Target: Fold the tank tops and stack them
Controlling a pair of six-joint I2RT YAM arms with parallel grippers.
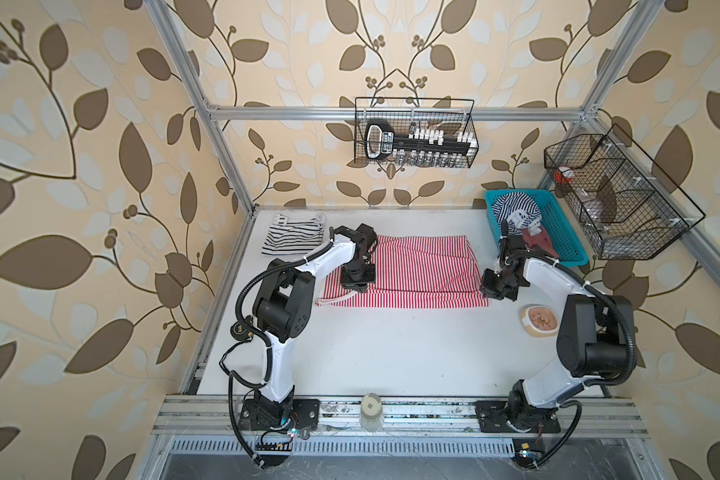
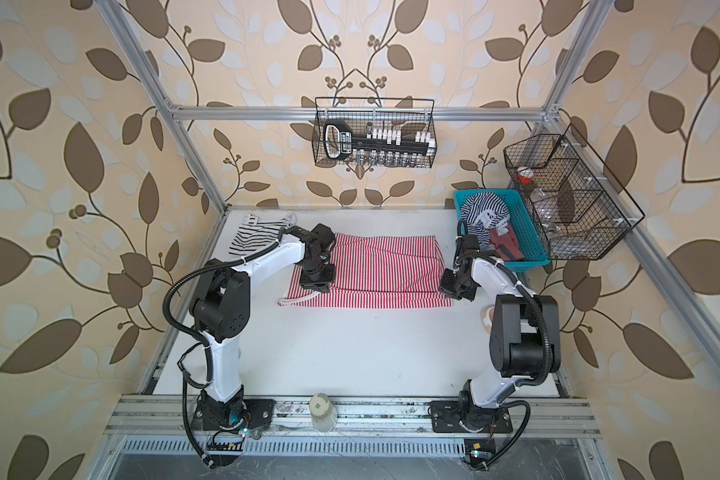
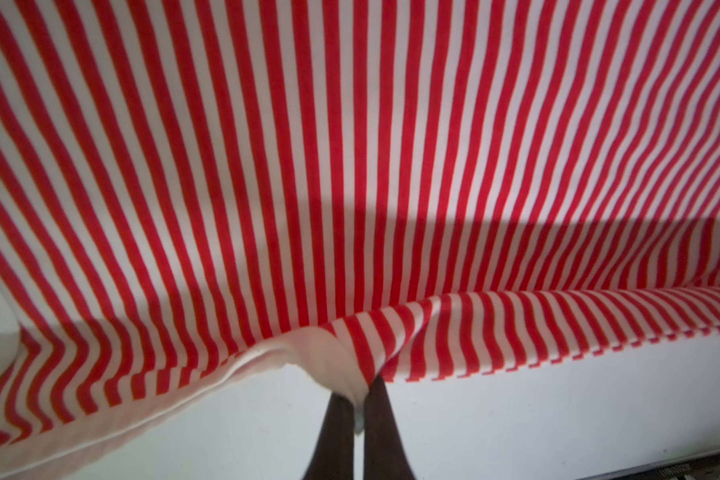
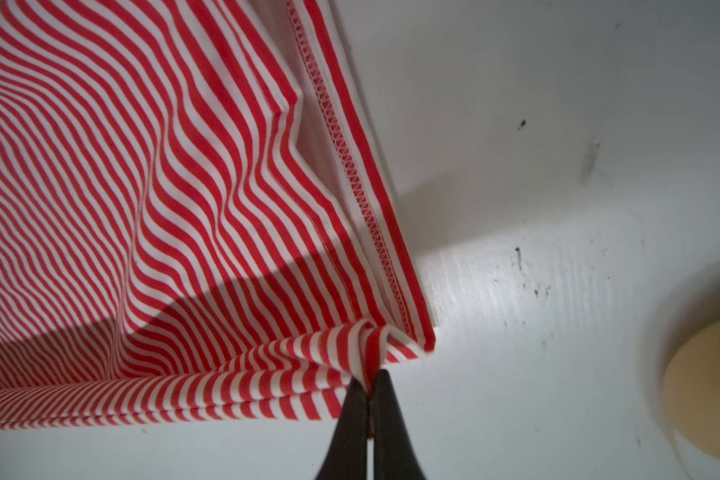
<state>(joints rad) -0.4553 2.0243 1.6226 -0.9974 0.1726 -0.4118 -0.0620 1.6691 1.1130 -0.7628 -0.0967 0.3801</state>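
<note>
Your left tool (image 3: 360, 409) is clenched on the near edge of the red-striped tank top (image 1: 412, 270), pinching a small peak of cloth with white trim between its dark fingers (image 3: 335, 432). In both top views it sits over the left part of that top (image 2: 375, 270), close to the strap end. Your right tool (image 4: 368, 399) is likewise clamped on the same top (image 4: 142, 187), gripping a bunched corner where the stitched hem meets the folded near edge; in a top view that arm's wrist hangs at the top's right end (image 1: 497, 284).

The red-striped top (image 3: 350, 145) lies spread across the middle of the white surface (image 1: 391, 353), with a crease running across its far half and its near edge slightly lifted at both pinched points.

The black-striped tank top (image 1: 294, 239) lies folded at the far left corner of the surface, just beyond the left arm's elbow and apart from the red one (image 2: 252, 239).

At the far right you have a blue basket (image 1: 566, 249) holding more crumpled clothes, and a tan bowl (image 1: 539, 320) rests on the surface near the right arm. A corner of that bowl (image 4: 707, 395) shows in the right wrist view, clear of the cloth.
</note>
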